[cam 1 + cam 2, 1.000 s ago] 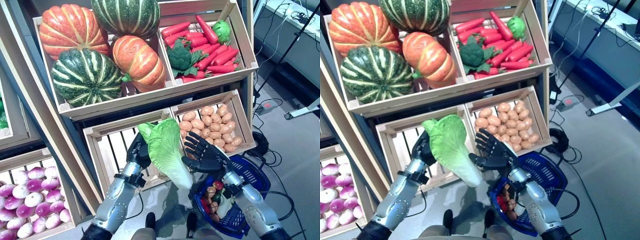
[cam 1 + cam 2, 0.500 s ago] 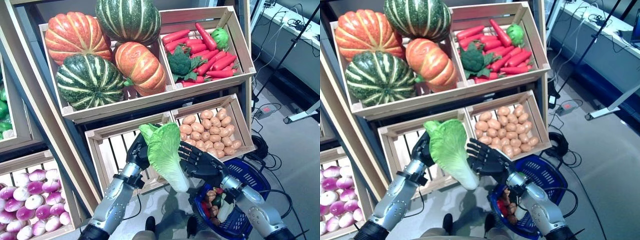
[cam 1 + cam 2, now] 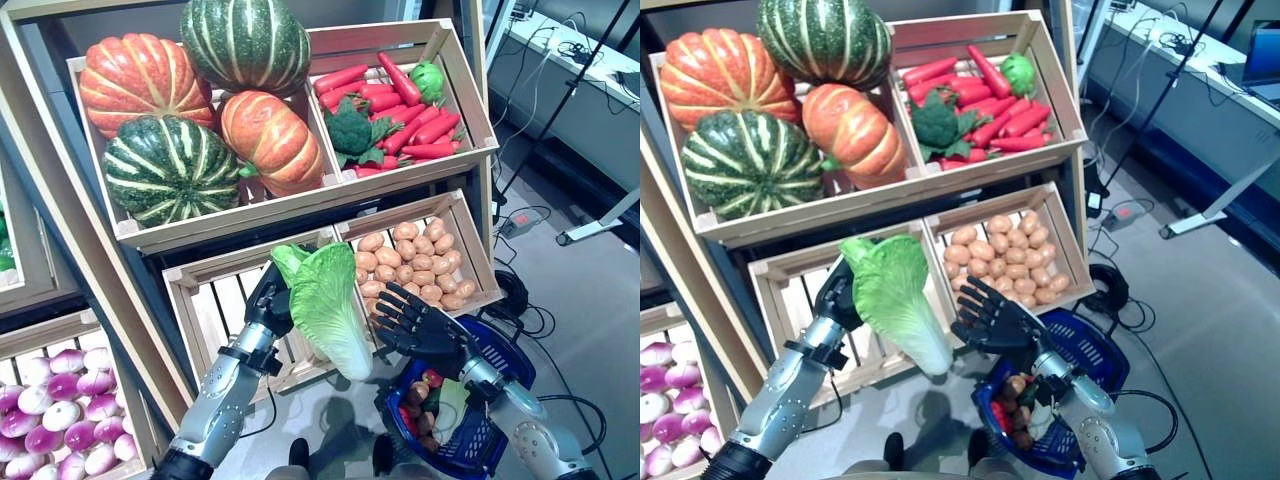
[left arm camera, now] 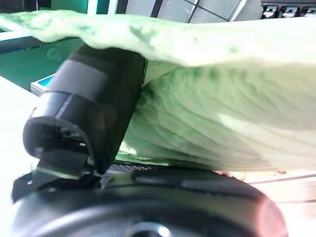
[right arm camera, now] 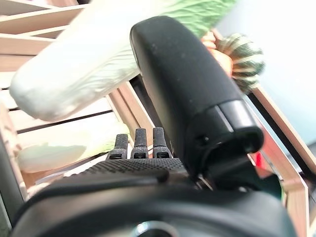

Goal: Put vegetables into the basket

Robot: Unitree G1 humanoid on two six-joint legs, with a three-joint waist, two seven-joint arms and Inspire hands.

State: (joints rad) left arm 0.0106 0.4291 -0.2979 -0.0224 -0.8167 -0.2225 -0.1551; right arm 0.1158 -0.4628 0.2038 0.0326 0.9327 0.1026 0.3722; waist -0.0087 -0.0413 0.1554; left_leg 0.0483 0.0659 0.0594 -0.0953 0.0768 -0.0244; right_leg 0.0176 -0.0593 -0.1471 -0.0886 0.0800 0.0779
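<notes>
A: Which step is this? Where is the vegetable?

B: Carry step, by my reading. The left hand (image 3: 272,305) has its fingers and thumb curled round the leafy top of the cabbage (image 3: 328,305) — the left wrist view shows the thumb pressed into the green leaf. The cabbage hangs in the air, leaves up, white stem end down, in front of the slatted crate (image 3: 225,300).

A: And the right hand?

B: The right hand (image 3: 425,328) is spread, fingers straight, holding nothing. It sits just beside the cabbage's lower half, on the basket side; contact can't be confirmed from the head views.

A: Basket status?

B: The blue basket (image 3: 497,345) is on the floor below the potato crate (image 3: 470,245), under the right hand. Several vegetables (image 3: 420,400) lie in it already. The cabbage's stem end is near the basket's rim but not over the opening.

A: Next move?

B: My judgement — swing the cabbage toward the robot's right until it is above the opening, lower it stem-first, then uncurl the left fingers. The cabbage is long, so it probably needs tilting to settle on the pile instead of catching the rim. The open right hand may steady it.
</notes>
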